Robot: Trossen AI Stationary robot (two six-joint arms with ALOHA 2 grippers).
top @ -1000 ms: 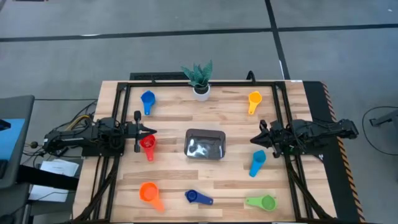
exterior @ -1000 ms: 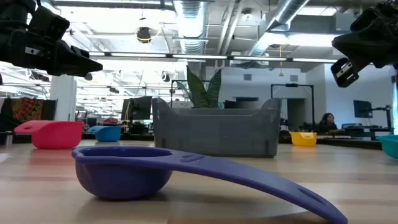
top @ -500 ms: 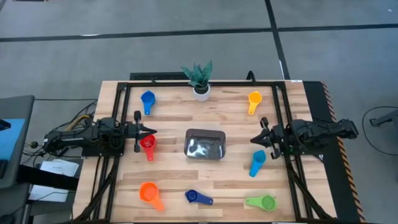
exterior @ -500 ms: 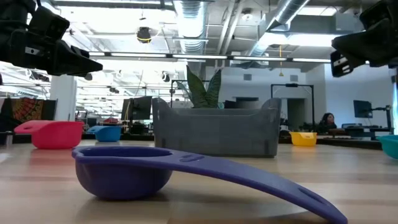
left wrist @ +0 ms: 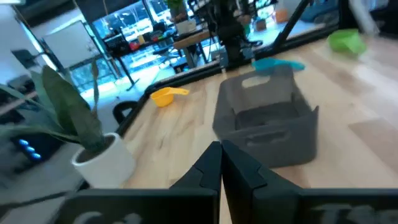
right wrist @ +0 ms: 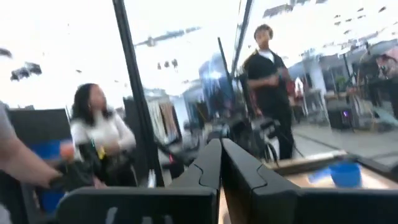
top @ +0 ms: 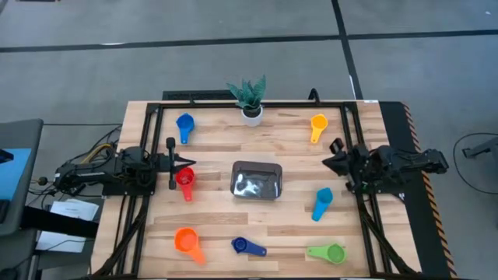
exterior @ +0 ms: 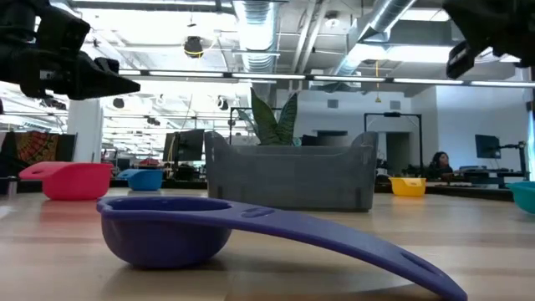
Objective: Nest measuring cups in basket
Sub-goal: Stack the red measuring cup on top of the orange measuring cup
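Observation:
Several measuring cups lie scattered on the wooden table around the dark grey basket [top: 257, 180]: blue [top: 184, 124], yellow [top: 317, 124], red [top: 185, 181], light blue [top: 322, 202], orange [top: 187, 241], dark blue [top: 247, 247] and green [top: 330, 253]. Each rests on its bowl with the handle along the wood. My left gripper [top: 191, 163] hovers shut and level at the left edge, just above the red cup [exterior: 71, 180] and pointing at the basket [left wrist: 267, 121]. My right gripper [top: 327, 160] is shut at the right edge, tipped upward, above the light blue cup. Neither holds anything.
A white pot with a green plant [top: 250, 101] stands at the far edge, behind the basket. A dark metal frame [top: 233, 103] runs around the tabletop. Bare wood lies between the cups and the basket. People [right wrist: 102, 137] stand in the room beyond the table.
My right gripper has risen and tipped its fingers upward, so it now points above the table into the room. It stays shut. My left gripper has rolled a little about its own line without shifting place. No cup has moved.

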